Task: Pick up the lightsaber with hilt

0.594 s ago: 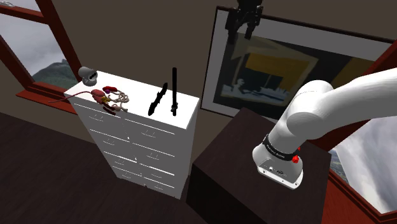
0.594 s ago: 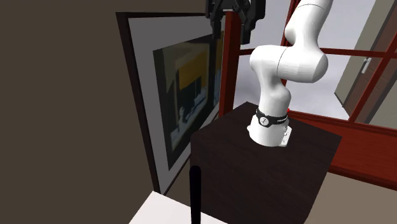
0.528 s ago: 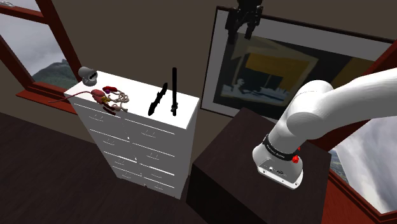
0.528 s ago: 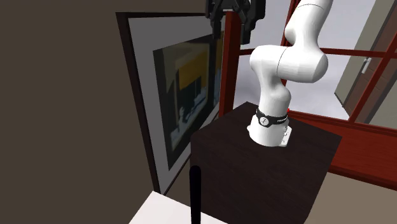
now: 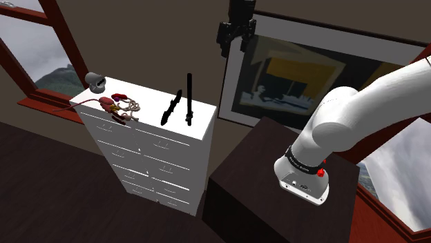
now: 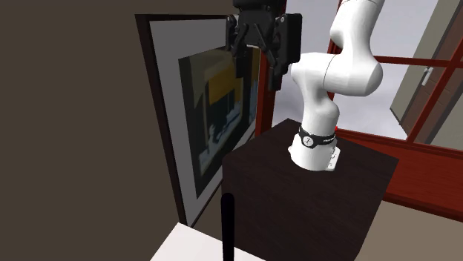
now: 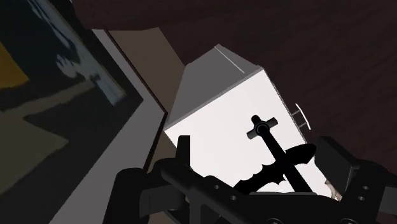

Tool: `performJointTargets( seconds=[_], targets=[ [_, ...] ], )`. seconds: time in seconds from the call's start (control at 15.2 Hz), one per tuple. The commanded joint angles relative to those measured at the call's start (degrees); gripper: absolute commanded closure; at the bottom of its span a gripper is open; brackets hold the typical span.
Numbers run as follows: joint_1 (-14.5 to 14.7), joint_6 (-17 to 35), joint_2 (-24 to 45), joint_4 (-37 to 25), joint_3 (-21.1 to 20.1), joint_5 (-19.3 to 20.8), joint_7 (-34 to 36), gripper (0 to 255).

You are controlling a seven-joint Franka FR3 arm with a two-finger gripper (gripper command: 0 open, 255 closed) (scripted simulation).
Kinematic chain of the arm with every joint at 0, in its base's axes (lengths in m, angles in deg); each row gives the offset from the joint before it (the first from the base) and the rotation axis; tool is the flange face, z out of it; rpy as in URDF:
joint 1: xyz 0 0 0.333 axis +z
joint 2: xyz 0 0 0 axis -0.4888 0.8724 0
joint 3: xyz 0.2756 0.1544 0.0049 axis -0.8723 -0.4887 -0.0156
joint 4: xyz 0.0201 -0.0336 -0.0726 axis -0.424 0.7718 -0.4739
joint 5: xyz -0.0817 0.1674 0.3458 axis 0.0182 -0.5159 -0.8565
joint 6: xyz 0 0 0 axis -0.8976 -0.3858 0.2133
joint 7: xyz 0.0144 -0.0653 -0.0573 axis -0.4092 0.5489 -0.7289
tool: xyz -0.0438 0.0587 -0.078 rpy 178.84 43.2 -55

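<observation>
Lightsaber [image 5: 188,96] upright on white chest of drawers [image 5: 155,148]; jaws spread, empty, high up and well apart from it.

The lightsaber's long axis is vertical. It stands near the top's front edge, toward the shoulder view's right. In the wrist view a cross-piece shows at one end. A wavy black blade [image 5: 170,108] lies flat just beside it, and the two overlap in the wrist view; contact cannot be told. Farther along the top are a red-and-beige tangle [image 5: 119,105] and a grey cup [image 5: 95,81]. The jaws hang before the framed picture [image 5: 311,83].
</observation>
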Motion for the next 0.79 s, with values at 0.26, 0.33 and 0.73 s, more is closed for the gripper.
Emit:
performJointTargets(
  seconds=[0.26,0.33,0.73],
  targets=[
    [1.3,9.1,10.5,-2.7,-2.4,-1.2,3.1,0],
    [1.5,10.5,12.4,-3.5,-2.8,-1.3,3.5,0],
    [2.5,17.4,24.2,-9.7,-4.6,-1.1,6.3,0]
  ],
)
